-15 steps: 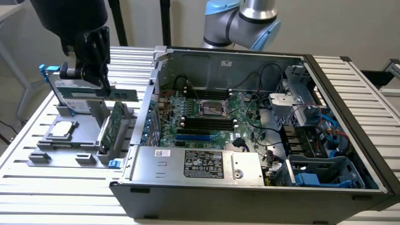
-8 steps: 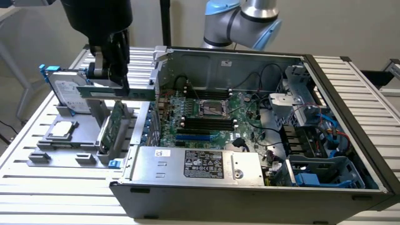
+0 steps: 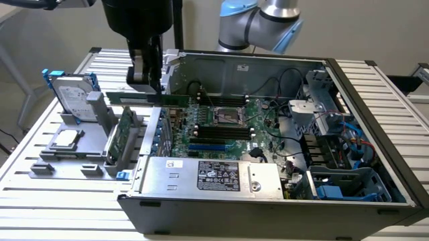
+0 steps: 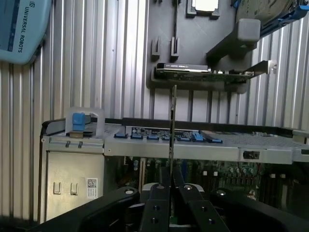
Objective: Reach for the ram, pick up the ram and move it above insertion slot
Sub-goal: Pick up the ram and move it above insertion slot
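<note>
**Ram held in the air, at the edge of the open computer case**

The ram (image 3: 146, 97), a long, thin green circuit-board stick, sits clamped edge-on between the black jaws of the gripper (image 3: 144, 83), which are closed down to the board's thickness. In the wrist view the stick (image 4: 172, 125) runs straight out from between the two black fingers (image 4: 155, 208) as a narrow line, so the grip looks centred and the board looks square to the jaws.

In the exterior view the stick hangs level, clear of everything beneath it, over the wall of the grey metal computer case (image 3: 268, 208) on the exterior view's left. Just below and beside it, the wider green expansion card (image 3: 120, 138) stands upright in the grey plastic fixture (image 3: 67, 160) on the slatted metal tabletop (image 3: 60, 201); the silver hard drive (image 3: 70, 100) leans in a blue-edged holder further out.

Reaching and lifting appear done; the step in hand is, by my reading, the carry toward the insertion slot. The black memory slots (image 3: 221, 133) lie on the green motherboard (image 3: 258, 113) inside the case, well apart from the stick and lower down.

The carry calls for travel inward over the motherboard and for bringing the stick's long edge parallel to the slot row, while keeping height above the case wall and the loose black cables (image 3: 285, 80).
</note>
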